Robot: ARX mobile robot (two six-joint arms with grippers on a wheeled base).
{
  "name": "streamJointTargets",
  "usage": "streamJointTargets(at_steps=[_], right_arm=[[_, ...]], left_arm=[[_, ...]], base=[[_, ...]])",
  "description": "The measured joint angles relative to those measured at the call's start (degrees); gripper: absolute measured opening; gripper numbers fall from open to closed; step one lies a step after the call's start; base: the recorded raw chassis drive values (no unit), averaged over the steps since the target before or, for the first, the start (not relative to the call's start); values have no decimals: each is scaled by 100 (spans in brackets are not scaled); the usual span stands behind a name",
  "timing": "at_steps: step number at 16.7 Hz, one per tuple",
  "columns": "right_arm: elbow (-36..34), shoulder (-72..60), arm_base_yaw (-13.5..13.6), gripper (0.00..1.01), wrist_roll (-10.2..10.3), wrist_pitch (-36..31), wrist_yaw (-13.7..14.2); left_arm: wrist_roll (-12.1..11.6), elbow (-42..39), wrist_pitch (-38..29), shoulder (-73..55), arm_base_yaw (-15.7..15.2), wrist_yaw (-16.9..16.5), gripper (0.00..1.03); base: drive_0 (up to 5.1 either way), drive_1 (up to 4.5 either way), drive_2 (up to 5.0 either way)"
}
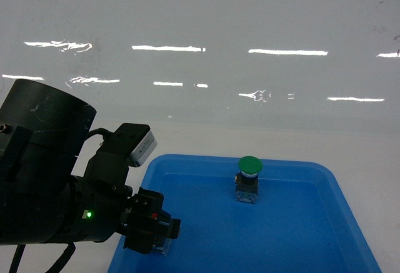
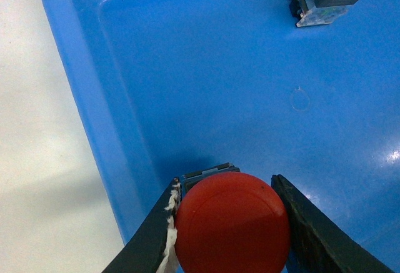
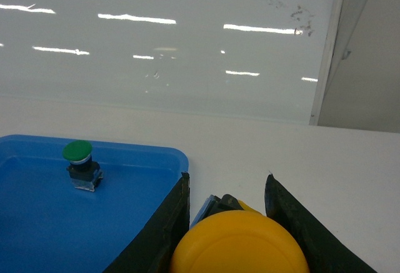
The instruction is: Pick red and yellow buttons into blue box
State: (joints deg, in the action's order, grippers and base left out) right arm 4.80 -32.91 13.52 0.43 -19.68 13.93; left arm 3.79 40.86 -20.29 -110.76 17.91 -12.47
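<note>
In the left wrist view the red button (image 2: 232, 223) fills the space between my left gripper's (image 2: 226, 180) two black fingers, which are closing on its block base. It stands just inside the left edge of a shallow blue tray (image 2: 81, 85). In the head view that gripper (image 1: 153, 232) sits low at the tray's left edge. My right gripper (image 3: 227, 179) is shut on the yellow button (image 3: 240, 245), just right of the tray's corner and above the white table. It does not show in the head view. The blue box is out of view.
A green-capped button (image 1: 249, 176) stands upright at the far middle of the shallow tray (image 1: 325, 168). It also shows as the green button (image 3: 78, 154) in the right wrist view, and its block base (image 2: 322, 1) in the left wrist view. A glossy white wall (image 1: 200, 48) rises behind the table.
</note>
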Motion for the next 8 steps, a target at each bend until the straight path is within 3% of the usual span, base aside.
streamJointTargets(at_steps=[5,8], right_arm=[[0,0,0,32,0,0,0],[0,0,0,32,0,0,0]], left_arm=[[-28,-50,-116,0,-28,4,34],[-79,-83,-334,0,-17,201,34]], base=[[0,0,0],[0,0,0]])
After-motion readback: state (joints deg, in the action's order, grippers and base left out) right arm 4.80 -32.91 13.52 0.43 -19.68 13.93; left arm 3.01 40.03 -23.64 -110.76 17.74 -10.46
